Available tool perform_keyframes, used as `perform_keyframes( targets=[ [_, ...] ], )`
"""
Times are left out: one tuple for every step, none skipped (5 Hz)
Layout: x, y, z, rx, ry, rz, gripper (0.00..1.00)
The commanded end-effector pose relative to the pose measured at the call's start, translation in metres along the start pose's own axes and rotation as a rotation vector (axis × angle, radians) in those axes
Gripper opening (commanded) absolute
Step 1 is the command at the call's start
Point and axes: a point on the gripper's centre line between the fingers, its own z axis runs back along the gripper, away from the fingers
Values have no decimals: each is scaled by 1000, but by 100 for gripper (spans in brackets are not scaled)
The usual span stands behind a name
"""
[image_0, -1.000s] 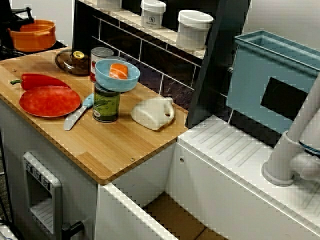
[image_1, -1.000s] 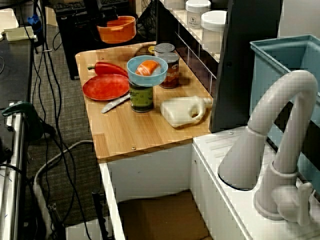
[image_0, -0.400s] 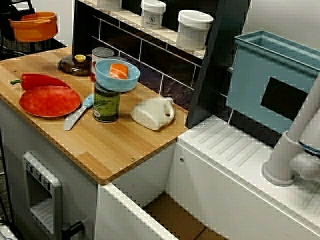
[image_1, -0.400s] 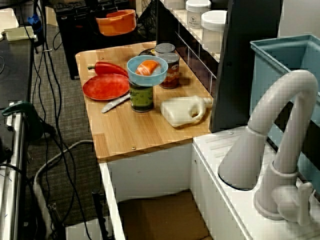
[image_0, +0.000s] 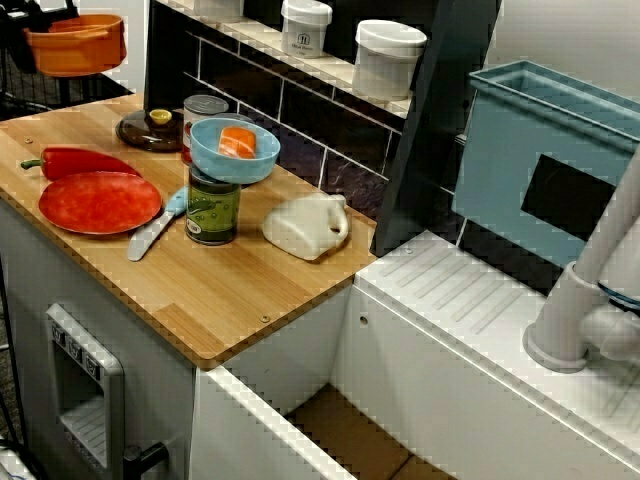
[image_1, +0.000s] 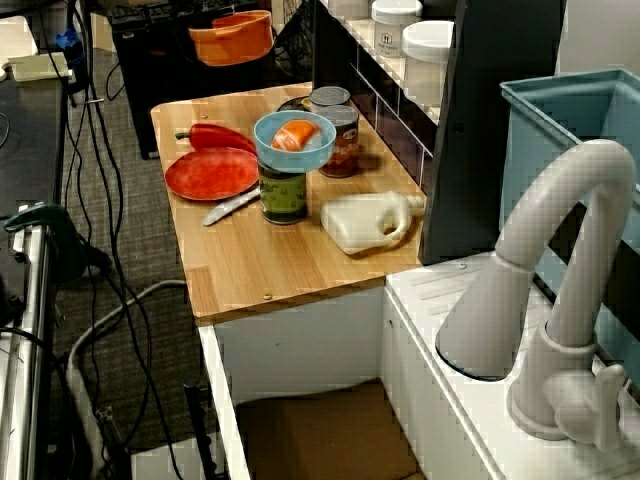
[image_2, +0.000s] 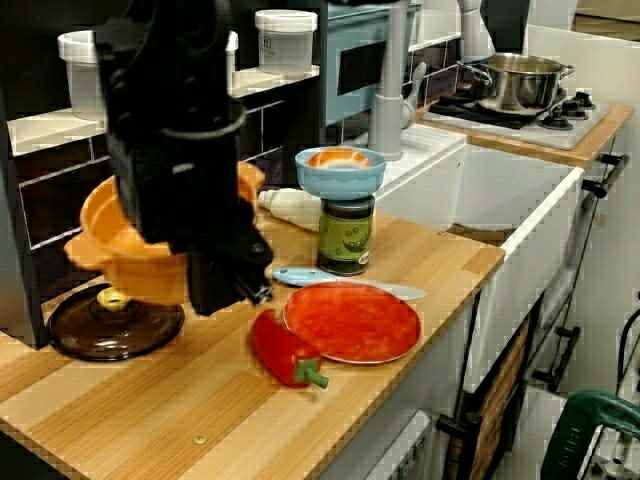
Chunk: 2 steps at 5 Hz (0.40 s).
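Coming down from above, the dark gripper (image_2: 215, 265) pinches the rim of the orange pot (image_2: 115, 250), which hangs clear above the far left end of the wooden table (image_0: 230, 290), near a brown lid (image_2: 100, 325); black-tiled wall (image_0: 300, 115) behind, cables (image_1: 100, 170) across carpeted floor (image_1: 150, 250)

arm (image_2: 170, 110): black, bulky, boxy housing | gripper (image_2: 228, 280): black, matte
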Motion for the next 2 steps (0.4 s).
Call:
perform_keyframes(
  targets=[
    [-25, -13, 23, -14, -57, -78, 0],
    [-36, -18, 21, -2, -47, -105, 0]
  ],
)
